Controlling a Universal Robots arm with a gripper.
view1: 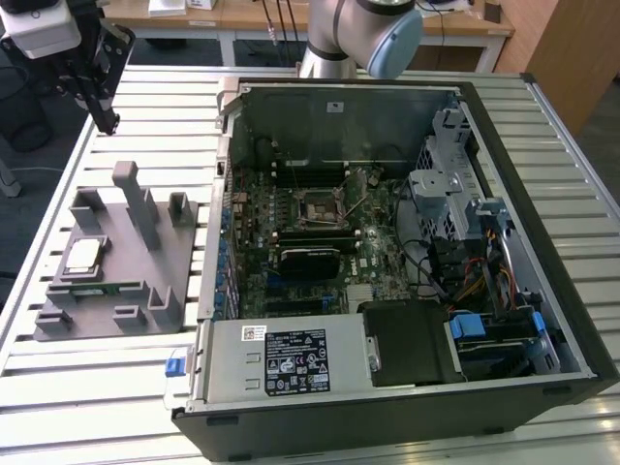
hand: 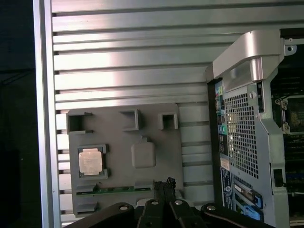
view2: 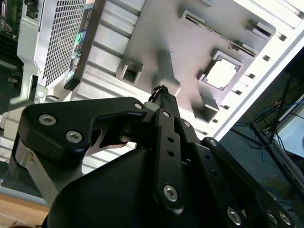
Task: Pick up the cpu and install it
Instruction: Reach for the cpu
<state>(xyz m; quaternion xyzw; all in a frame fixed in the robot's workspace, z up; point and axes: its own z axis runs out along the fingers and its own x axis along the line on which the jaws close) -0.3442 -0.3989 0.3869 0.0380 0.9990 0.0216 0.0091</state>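
Above a slatted aluminium tabletop point(view1: 97, 392), the tool point(view1: 108, 123) is shown hanging at the exterior view's left, its fingers drawn together with nothing between them. It is held clear of the cpu point(view1: 82, 255) and of everything else on the surface. The cpu is seated silver face up in a square recess of a grey holder tray point(view1: 145, 281), which is laid flat on the slats. A green memory stick point(view1: 97, 288) is slotted along the tray's edge just beside the cpu.

In the first wrist view, the closed fingertips of the tool point(hand: 164, 183) are lined up over the tray's rim, with the cpu point(hand: 90, 161) set off to one side. To the exterior view's right of the tray, an open computer case point(view1: 542, 320) is laid on its side with its motherboard point(view1: 310, 232) exposed.

The arm's grey joint with a blue cap point(view1: 387, 34) is seen behind the case. Wooden desks point(view1: 242, 15) and a dark floor point(view1: 29, 145) are visible beyond the tabletop's edge.
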